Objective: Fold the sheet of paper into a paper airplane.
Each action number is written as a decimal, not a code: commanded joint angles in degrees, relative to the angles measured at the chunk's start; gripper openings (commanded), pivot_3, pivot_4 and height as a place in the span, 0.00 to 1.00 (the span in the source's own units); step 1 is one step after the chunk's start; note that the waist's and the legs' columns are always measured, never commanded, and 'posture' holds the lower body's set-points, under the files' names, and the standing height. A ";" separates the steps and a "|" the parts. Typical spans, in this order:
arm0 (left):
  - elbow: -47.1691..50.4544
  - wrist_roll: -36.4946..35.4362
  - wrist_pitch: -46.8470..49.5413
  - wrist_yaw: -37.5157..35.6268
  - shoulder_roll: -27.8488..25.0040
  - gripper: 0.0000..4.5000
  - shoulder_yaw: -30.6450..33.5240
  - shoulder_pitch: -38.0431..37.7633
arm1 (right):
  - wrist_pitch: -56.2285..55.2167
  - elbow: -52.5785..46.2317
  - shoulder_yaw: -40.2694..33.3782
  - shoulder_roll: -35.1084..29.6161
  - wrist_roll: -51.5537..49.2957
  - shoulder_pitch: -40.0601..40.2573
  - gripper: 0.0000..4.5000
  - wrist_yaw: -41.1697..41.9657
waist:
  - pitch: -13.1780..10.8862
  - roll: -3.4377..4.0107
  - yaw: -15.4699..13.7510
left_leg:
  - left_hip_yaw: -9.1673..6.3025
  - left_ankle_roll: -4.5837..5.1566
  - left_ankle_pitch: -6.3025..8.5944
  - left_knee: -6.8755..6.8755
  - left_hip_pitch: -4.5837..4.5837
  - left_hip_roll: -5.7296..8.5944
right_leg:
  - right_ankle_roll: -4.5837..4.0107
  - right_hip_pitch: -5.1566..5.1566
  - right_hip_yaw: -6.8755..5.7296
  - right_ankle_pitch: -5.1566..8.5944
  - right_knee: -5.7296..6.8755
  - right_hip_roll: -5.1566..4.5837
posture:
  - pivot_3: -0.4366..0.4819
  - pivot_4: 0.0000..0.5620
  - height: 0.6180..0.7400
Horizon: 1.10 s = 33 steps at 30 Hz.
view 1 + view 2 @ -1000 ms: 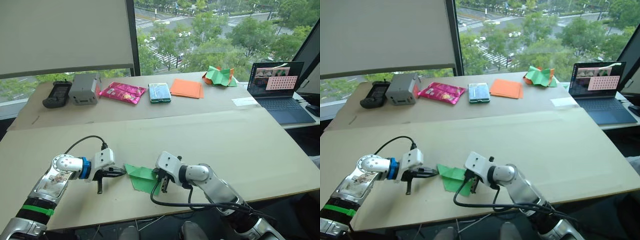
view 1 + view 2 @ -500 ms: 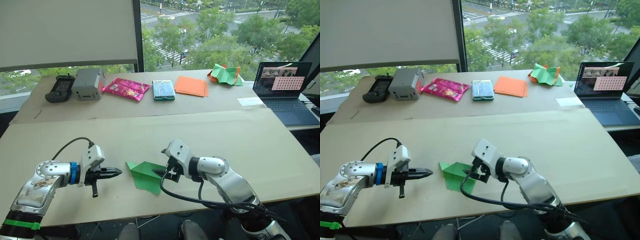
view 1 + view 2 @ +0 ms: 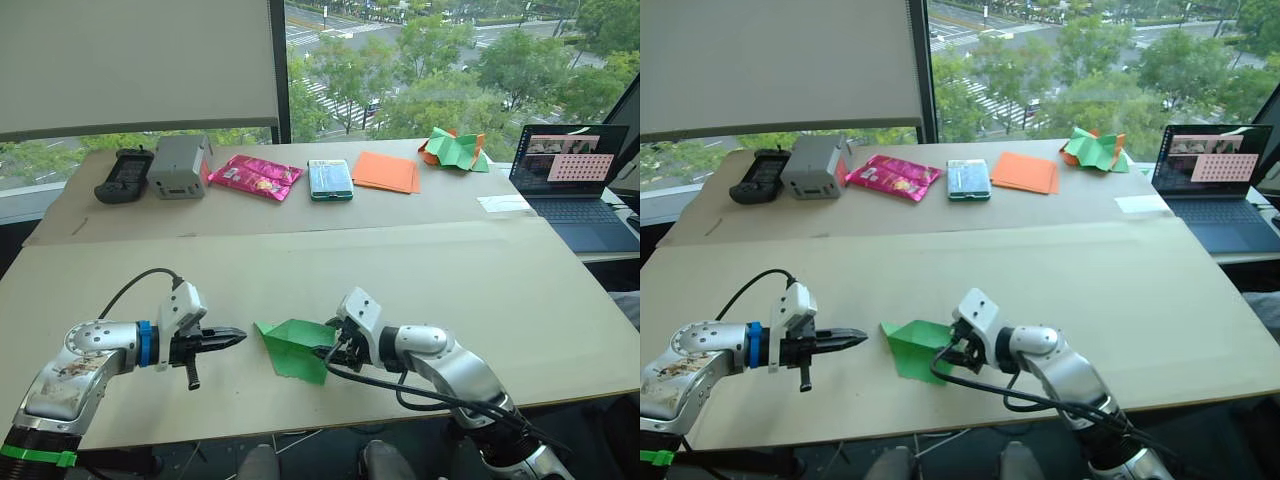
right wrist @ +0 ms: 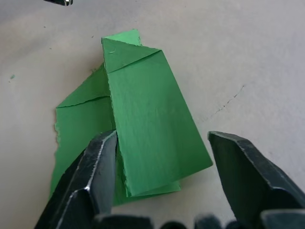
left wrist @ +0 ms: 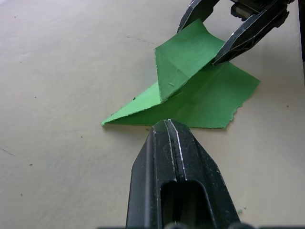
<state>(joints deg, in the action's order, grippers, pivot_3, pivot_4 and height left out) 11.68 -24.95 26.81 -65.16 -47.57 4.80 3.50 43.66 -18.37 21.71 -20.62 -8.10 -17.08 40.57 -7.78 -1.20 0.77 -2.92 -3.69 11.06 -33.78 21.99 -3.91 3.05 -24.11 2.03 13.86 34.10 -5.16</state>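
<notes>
From the head views, the sheet of paper (image 3: 293, 346) lies on the near part of the table (image 3: 480, 270), already folded into a pointed wedge with a raised flap, so the job looks to be midway: nose folds made, wing folds probably not yet done. The left hand (image 3: 232, 335) hovers just beside the paper's pointed end, its two black fingers pressed together into a single tip and holding nothing. The right hand (image 3: 333, 350) sits at the paper's opposite edge. Along the far edge of the table are the flat orange sheets (image 3: 385, 172) and the crumpled green-and-orange paper heap (image 3: 455, 150), well apart from the work.

In the left wrist view, the closed left hand (image 5: 167, 125) points at the paper's (image 5: 190, 88) long folded edge, near it but, as far as I can tell, not touching. The right hand's fingers (image 5: 248, 33) stand spread on either side of the upright flap.

In the right wrist view, the right hand (image 4: 162, 143) is wide open, straddling the near end of the layered flap (image 4: 147, 129); one finger (image 4: 93, 167) touches or nearly touches the flap's edge, the other stands clear. My judgement is that the next move calls for pinching the flap and laying it flat while the left tip pins the nose.
</notes>
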 commanded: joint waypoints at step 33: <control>1.92 -2.24 -1.00 1.38 0.75 0.00 -0.12 1.36 | -5.08 -7.69 -1.88 -4.69 -0.90 0.86 0.58 -0.93 | 0.04 -0.04 -0.07 | 0.00 0.32 -0.20 -0.06 -0.01 0.00 | 0.01 0.08 0.08 -0.01 0.06 0.06 | 0.48 0.27 0.72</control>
<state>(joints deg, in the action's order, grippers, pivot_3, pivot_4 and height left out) 12.62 -27.07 26.45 -63.76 -46.42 4.12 4.40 38.72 -23.19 22.64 -25.49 -6.67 -16.43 39.32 -7.74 -1.24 0.70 -2.92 -3.38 10.86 -33.84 21.98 -3.91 3.05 -24.03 2.11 13.85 34.16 -5.10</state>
